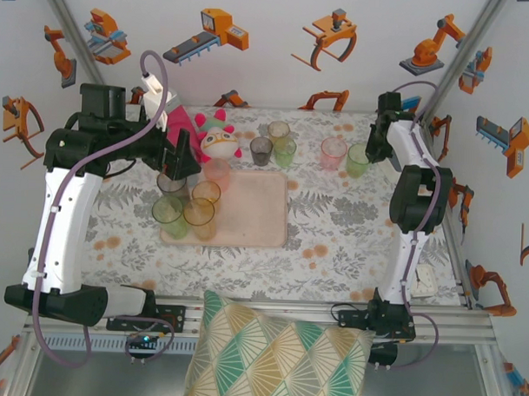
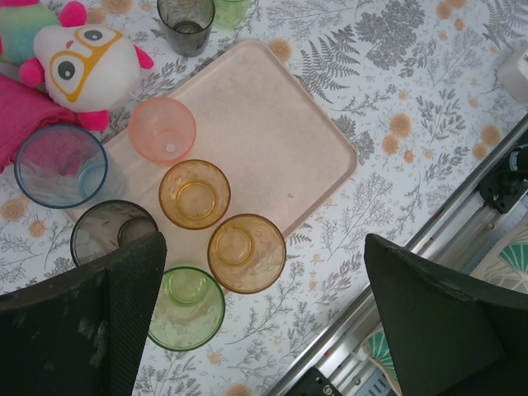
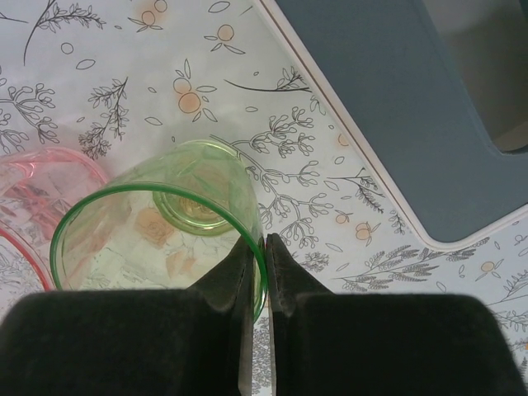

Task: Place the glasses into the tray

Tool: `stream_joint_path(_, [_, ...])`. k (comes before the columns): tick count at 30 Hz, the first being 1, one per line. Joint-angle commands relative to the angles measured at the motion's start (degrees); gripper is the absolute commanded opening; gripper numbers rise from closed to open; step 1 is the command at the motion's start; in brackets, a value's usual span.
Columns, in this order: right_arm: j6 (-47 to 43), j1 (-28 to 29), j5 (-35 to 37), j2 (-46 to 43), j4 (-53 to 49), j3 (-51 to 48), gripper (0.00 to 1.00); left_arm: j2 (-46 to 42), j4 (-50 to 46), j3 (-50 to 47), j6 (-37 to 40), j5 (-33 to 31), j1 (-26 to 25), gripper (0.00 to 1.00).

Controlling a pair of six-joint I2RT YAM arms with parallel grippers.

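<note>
Green glass (image 3: 165, 239) near table (image 1: 332, 244) far right corner, rim clamped by right gripper (image 3: 257, 247): pickup. Left gripper (image 2: 264, 276) agape over tray (image 2: 272, 124) left edge. Next: lift, carry to tray.

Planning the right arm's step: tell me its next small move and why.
Probably lift straight up. The right pincer pinches the wall of the green glass, one finger inside, one outside; the pink glass stands close beside it, so a vertical rise should clear it before carrying toward the tray.
</note>
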Motion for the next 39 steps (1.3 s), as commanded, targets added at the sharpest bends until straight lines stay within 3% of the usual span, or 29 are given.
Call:
stream_joint_path(1, [-0.81, -0.35, 0.85, -1.07, -1.35, 2.27, 0.1, -0.1, 0.79, 0.28, -0.77, -1.16, 0.38, 0.97])
stream_joint_path(24, [1.67, -0.37, 0.2, -7.35, -1.02, -1.86, 0.09, 0.44, 1.51, 2.32, -2.22, -2.13, 0.56, 0.97])
stream_joint_path(39, [2.97, 1.89, 0.25, -19.38, 0.55, -13.26, 0.09, 0.64, 3.05, 0.59, -3.98, -1.85, 0.3, 0.97])
